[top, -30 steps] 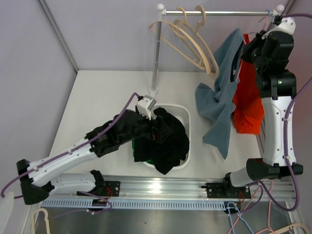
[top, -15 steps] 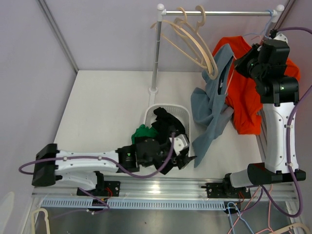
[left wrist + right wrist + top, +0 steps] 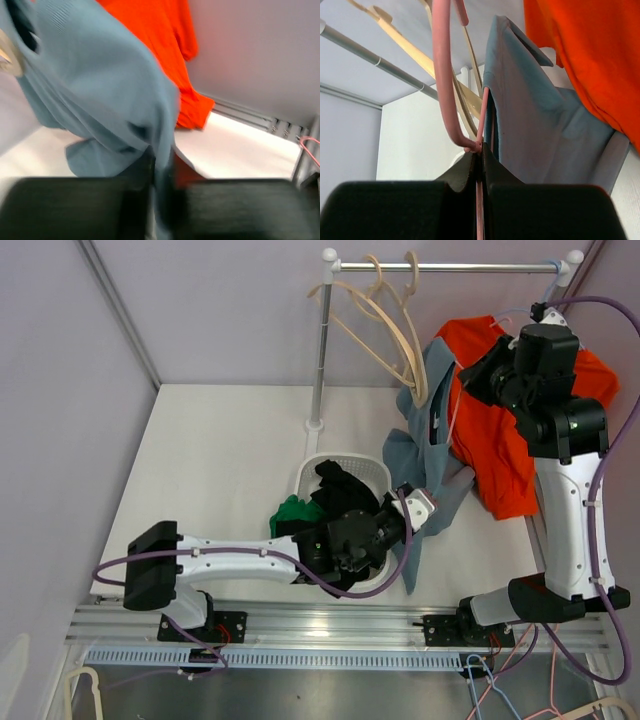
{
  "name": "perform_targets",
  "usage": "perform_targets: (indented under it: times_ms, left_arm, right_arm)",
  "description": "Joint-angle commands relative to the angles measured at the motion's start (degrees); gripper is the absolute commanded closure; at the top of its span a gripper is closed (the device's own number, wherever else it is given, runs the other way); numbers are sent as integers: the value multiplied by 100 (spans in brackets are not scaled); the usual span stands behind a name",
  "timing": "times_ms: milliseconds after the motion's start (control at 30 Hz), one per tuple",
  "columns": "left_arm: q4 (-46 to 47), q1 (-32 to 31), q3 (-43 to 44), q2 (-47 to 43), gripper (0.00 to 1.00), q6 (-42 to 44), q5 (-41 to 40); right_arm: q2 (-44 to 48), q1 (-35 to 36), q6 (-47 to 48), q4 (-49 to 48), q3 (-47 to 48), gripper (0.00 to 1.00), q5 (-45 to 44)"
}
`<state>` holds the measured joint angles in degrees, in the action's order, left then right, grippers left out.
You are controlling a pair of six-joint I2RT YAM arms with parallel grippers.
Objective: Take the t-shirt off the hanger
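The grey-blue t-shirt [image 3: 430, 455] hangs from a pink hanger [image 3: 442, 75] at the right, under the rail. My right gripper [image 3: 481, 150] is shut on the hanger's thin wire just below its hook, high up by the t-shirt's collar [image 3: 478, 368]. My left gripper [image 3: 418, 508] is partway down the t-shirt, beside the basket. In the left wrist view the t-shirt [image 3: 95, 85] drops straight between the two dark fingers, and the left gripper [image 3: 161, 165] has narrowed onto that fold of fabric. In the right wrist view the t-shirt [image 3: 520, 115] hangs just beyond the hanger.
An orange t-shirt [image 3: 500, 450] hangs behind the blue one, next to the right arm. Wooden hangers [image 3: 385, 320] hang on the rail [image 3: 450, 267], which stands on a post [image 3: 320, 350]. A white basket [image 3: 372, 468] holds dark and green clothes.
My left arm swung out of the basket to the right, up to the t-shirt's body, and its jaws narrowed onto the fabric. The right arm turned the hanger, baring more of the orange t-shirt.
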<state>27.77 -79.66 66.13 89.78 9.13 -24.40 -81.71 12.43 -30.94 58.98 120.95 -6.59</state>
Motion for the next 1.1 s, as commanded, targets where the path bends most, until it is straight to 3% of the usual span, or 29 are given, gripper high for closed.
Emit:
perform_targets:
  times_ms: [0, 167, 200, 300, 433, 467, 533, 600, 633, 667, 733, 767, 800, 833, 867, 967, 1067]
  left_arm:
    - [71, -32, 418, 84, 99, 108, -485]
    - [1175, -471, -903, -522, 99, 598, 129]
    - [1718, -567, -1048, -618, 99, 808, 155]
    - [2222, -875, -1531, -602, 100, 845, 269]
    - [2339, -1218, -1569, -146, 99, 995, 183]
    - [2164, -1201, -1446, 3, 99, 855, -428]
    - [1386, -966, -903, 337, 99, 548, -897]
    - [375, -693, -348, 374, 99, -548, -1426]
    - [-875, -352, 63, 269, 99, -926, -1349]
    - [-1296, -175, 415, 190, 99, -1287, -1174]
    - [-1895, 299, 672, 6, 99, -1904, -664]
    - [-2611, 467, 1256, -30, 99, -2054, -514]
    - [-3097, 843, 2150, 22, 99, -2386, -208]
    - [-3589, 1021, 2159, 127, 99, -2546, -66]
    - [-4325, 1188, 2724, 406, 99, -2660, 75]
    - [-4929, 1549, 3694, 637, 99, -2531, 532]
    - [-4851, 1550, 3942, 392, 99, -2171, 1269]
  right_arm:
    - [235, 67, -106, -124, 87, 100, -61]
    - [-580, -196, 131, 805, 1077, 100, -98]
    - [-826, -258, 184, 1060, 1707, 100, -1]
    - [-1671, -600, 351, 1949, 2790, 100, 578]
    - [-1831, -935, 422, 2047, 2865, 100, 1186]
    - [-1700, -918, 439, 2047, 2786, 100, 1195]
    - [-1463, -865, 536, 2004, 2332, 100, 1257]
    - [-781, -559, 606, 1829, 1830, 100, 1117]
    - [-472, -392, 720, 1410, 1471, 100, 820]
    - [-164, -233, 756, 1179, 754, 100, 722]
    - [645, -135, 808, 705, 213, 100, 668]
    - [865, -126, 896, 589, -129, 100, 668]
    - [1198, -126, 923, 510, -228, 100, 363]
    - [1306, -135, 923, 527, -255, 100, 360]
    - [1368, -126, 923, 562, -256, 100, 204]
    - [1474, -135, 993, 615, -299, 100, -156]
    - [1649, -126, 1046, 168, -799, 100, -631]
